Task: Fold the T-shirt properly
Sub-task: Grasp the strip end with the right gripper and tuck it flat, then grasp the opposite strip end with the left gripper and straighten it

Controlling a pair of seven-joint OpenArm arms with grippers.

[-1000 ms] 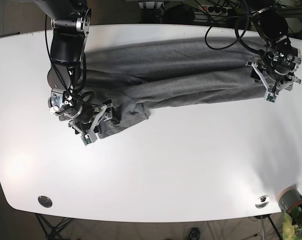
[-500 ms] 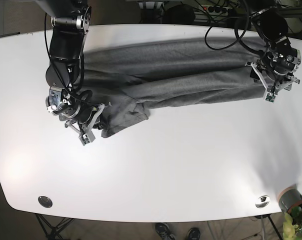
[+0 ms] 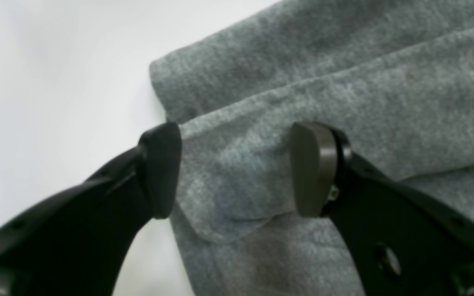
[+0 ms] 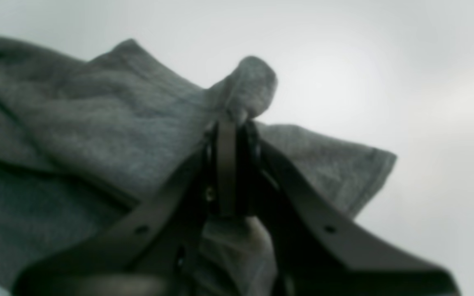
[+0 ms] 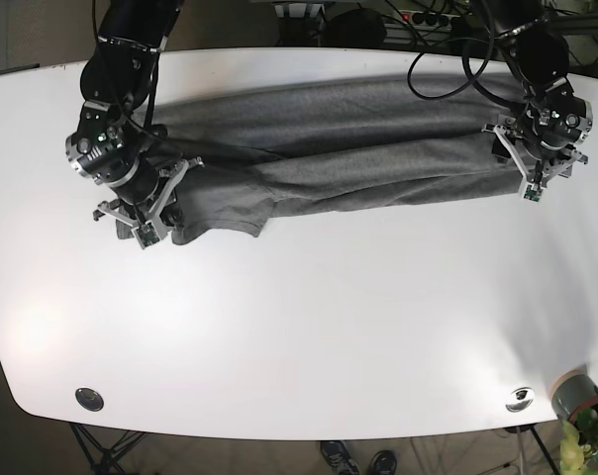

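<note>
The grey T-shirt [image 5: 358,148] lies stretched in a long band across the far half of the white table [image 5: 309,327]. In the base view my right gripper [image 5: 147,231] is at the shirt's left end. Its wrist view shows the right gripper [image 4: 233,131] shut on a pinch of grey T-shirt [image 4: 97,123] that sticks out above the tips. My left gripper [image 5: 533,185] is at the shirt's right end. There the left gripper [image 3: 237,172] stands open, its fingertips [image 3: 161,170] straddling a folded T-shirt [image 3: 344,82] edge lying on the table.
Two round metal fittings [image 5: 89,398] [image 5: 520,398] sit near the table's front edge. A pot with a plant [image 5: 579,398] stands off the front right corner. Cables [image 5: 448,69] hang over the table's back edge by the left arm.
My right arm has moved up and to the left in the base view, dragging the shirt's left end with it and pulling the bunched cloth flatter. The left arm has barely shifted.
</note>
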